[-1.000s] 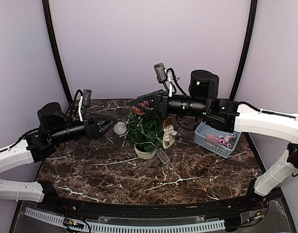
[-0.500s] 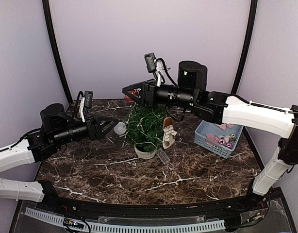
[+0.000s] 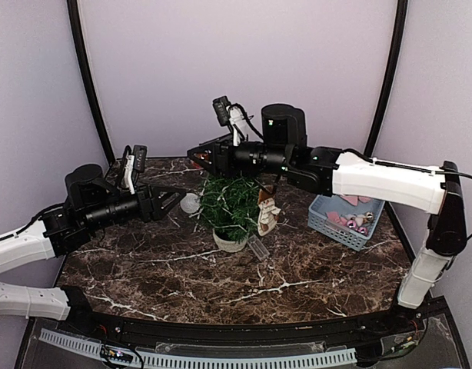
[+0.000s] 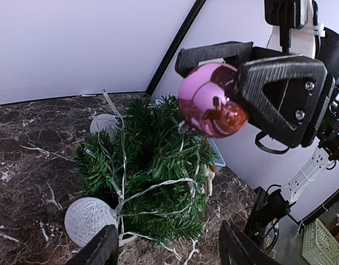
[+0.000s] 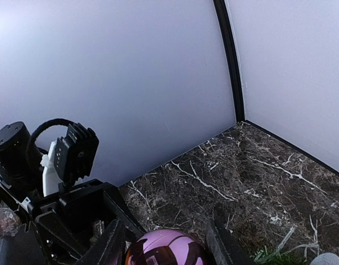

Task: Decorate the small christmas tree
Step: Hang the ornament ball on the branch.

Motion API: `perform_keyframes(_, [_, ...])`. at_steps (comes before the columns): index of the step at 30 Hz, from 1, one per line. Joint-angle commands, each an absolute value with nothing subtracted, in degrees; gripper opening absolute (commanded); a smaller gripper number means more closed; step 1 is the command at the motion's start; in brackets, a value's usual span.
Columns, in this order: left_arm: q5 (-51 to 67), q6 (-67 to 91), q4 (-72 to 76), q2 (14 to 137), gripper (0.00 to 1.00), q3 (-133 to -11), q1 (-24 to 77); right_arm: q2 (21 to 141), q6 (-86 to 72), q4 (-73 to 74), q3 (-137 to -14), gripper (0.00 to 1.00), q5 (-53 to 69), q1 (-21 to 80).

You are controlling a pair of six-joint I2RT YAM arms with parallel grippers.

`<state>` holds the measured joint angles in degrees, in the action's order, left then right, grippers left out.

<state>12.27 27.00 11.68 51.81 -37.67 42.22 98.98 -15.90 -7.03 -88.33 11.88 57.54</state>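
The small christmas tree (image 3: 231, 203) stands mid-table in a pale pot (image 3: 230, 241), wound with a white light string. In the left wrist view the tree (image 4: 153, 165) fills the centre. A shiny pink-purple bauble (image 4: 211, 99) hangs above and behind its top, and my right gripper (image 3: 199, 153) is shut on it. In the right wrist view the bauble (image 5: 167, 249) sits between the two fingers. My left gripper (image 3: 174, 201) is left of the tree at mid height, open, with nothing between its fingertips (image 4: 100, 251). A white string ball (image 4: 88, 221) hangs at the tree's near lower side.
A blue basket (image 3: 344, 219) with several pink and silver ornaments sits at the right. A small figurine (image 3: 266, 211) leans at the tree's right side, and a clear piece (image 3: 257, 247) lies in front of it. Another white ball (image 4: 105, 124) hangs behind the tree. Walls close the back.
My right arm has swung left with the bauble, to above and behind the treetop. The left arm has barely moved.
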Motion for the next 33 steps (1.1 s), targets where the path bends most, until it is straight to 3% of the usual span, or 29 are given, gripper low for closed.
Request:
perform_keyframes(1, [11.81, 26.27, 10.99, 50.49, 0.65, -37.88, 41.77, 96.06, -14.78, -9.01, -84.63, 0.42, 10.53, 57.37])
perform_keyframes(20, [12.02, 26.34, 11.3, 51.17, 0.65, -37.87, 41.74, 90.31, -14.5, -9.0, -78.58, 0.42, 7.73, 57.32])
perform_keyframes(33, [15.75, 25.61, 14.02, 60.1, 0.64, -44.51, 41.74, 88.63, -16.69, -10.07, -74.62, 0.42, 7.62, 57.32])
